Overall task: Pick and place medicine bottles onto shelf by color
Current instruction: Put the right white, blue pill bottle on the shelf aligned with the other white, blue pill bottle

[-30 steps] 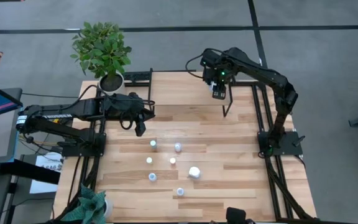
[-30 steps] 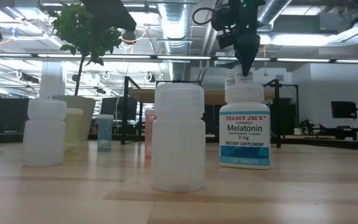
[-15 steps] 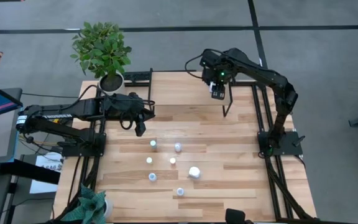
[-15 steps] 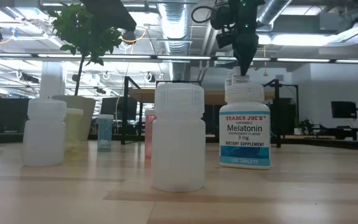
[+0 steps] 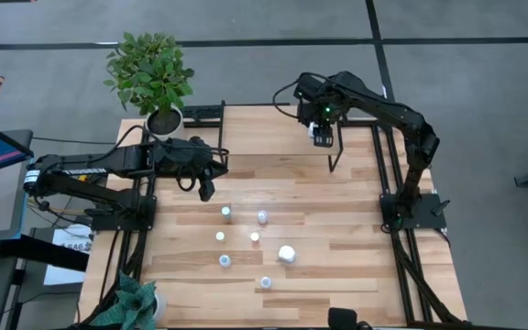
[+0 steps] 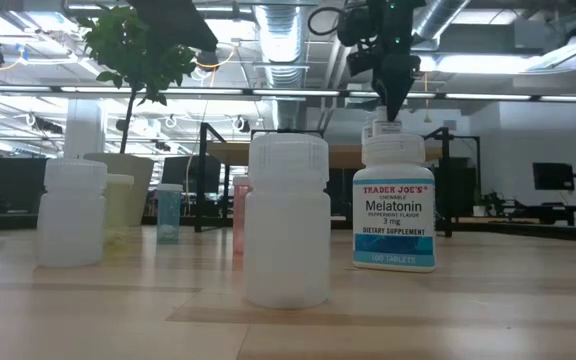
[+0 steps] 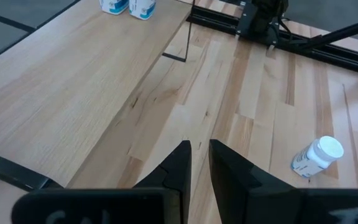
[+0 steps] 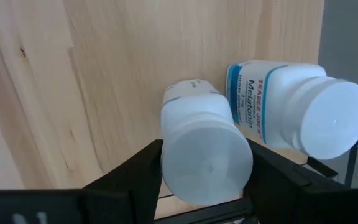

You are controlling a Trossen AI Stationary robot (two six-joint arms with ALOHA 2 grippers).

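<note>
Gripping white bottle (image 8: pixel 207 152) | right pincer (image 8: pixel 204 168) | shelf (image 8: pixel 104 74) | base hidden

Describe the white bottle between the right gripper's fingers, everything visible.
The bottle is stubby, white plastic, with a wide plain white cap facing the wrist camera and a blue-edged label on its body. It stands upright on the shelf, close beside a second white bottle labelled Melatonin. The right gripper has a dark finger on each side of its cap; a firm grip cannot be confirmed.

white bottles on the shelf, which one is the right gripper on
The unlabelled-cap-side bottle between the right gripper's fingers; the other Melatonin bottle stands free beside it.
</note>
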